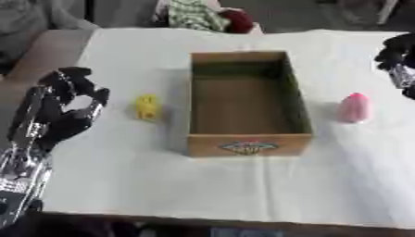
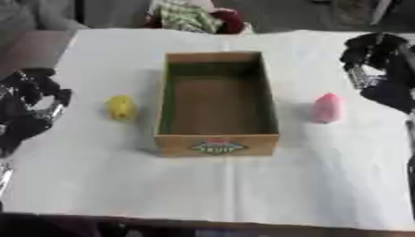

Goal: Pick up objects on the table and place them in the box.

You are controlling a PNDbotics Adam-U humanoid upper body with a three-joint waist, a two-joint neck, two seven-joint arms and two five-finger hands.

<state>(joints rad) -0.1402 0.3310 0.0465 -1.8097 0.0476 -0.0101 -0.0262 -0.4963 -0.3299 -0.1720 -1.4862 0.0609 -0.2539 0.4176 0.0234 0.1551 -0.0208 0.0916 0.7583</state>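
An open cardboard box [image 1: 249,144] stands in the middle of the white table, and nothing shows inside it. Left of the box lies a small yellow object [image 1: 147,107]. Right of it stands a small pink object [image 1: 353,107]. My left hand [image 1: 63,109] hovers left of the yellow object, a short gap away, its fingers curled around nothing. My right hand [image 2: 374,60] hangs up and to the right of the pink object, fingers curled too, holding nothing.
The white cloth [image 1: 203,185] covers the table down to its front edge. A bundle of checked and dark red fabric [image 1: 207,16] lies beyond the table's far edge. A brown surface [image 1: 36,53] adjoins the table at the far left.
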